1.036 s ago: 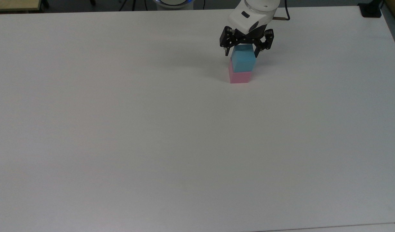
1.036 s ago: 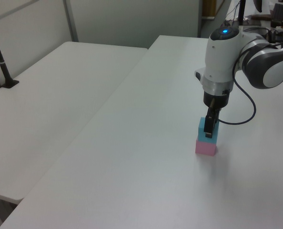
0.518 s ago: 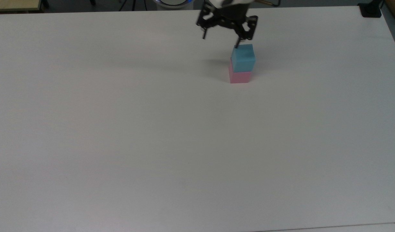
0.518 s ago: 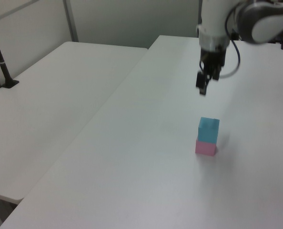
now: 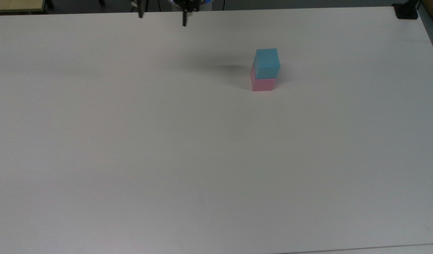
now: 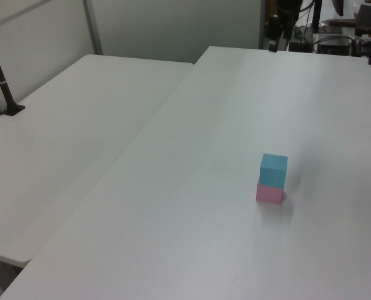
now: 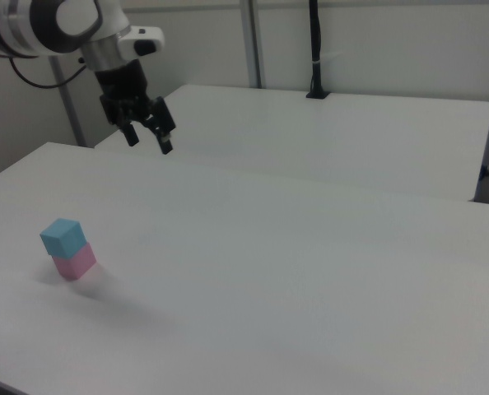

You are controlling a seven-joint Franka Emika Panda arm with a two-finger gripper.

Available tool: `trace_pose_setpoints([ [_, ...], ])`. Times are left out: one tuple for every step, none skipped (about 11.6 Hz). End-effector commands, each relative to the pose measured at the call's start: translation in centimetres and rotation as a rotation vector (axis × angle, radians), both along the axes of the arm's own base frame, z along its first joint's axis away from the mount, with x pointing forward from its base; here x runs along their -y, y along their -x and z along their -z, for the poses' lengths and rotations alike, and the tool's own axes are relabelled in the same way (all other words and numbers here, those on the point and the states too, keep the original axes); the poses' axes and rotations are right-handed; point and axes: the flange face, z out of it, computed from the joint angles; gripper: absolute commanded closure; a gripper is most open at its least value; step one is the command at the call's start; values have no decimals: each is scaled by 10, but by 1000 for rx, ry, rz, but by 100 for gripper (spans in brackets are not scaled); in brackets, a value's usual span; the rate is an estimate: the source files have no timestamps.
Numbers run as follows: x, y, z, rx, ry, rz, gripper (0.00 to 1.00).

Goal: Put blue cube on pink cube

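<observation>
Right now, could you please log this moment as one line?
blue cube: on pink cube | gripper: open, empty, raised, clear of stack | stack: done

In the top view the claw (image 5: 162, 16) sits at the picture's 12 o'clock edge: two dark fingertips hang into view, and the body above them is cut off. In the left view the claw (image 6: 279, 37) is a small dark shape at 1 o'clock, cropped by the upper edge, its fingers too small to tell apart. The pink cube (image 5: 262, 83) has its top face hidden under the blue cube (image 5: 266, 63). The counter (image 5: 202, 158) runs past the top view's 3, 6 and 9 o'clock edges.
</observation>
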Motion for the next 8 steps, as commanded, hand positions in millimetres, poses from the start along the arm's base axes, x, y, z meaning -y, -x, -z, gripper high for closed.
trace_pose_setpoints([
  [44,9,-16,-5,16,-151,0],
  [56,10,-24,6,17,-152,0],
  [63,12,-26,6,21,-150,0],
  [63,14,-28,4,26,-173,0],
  [62,14,-26,-7,28,-210,0],
  [63,15,-24,-23,26,-220,0],
  [64,17,-25,-30,26,-212,0],
  [69,18,-25,-28,19,-201,0],
])
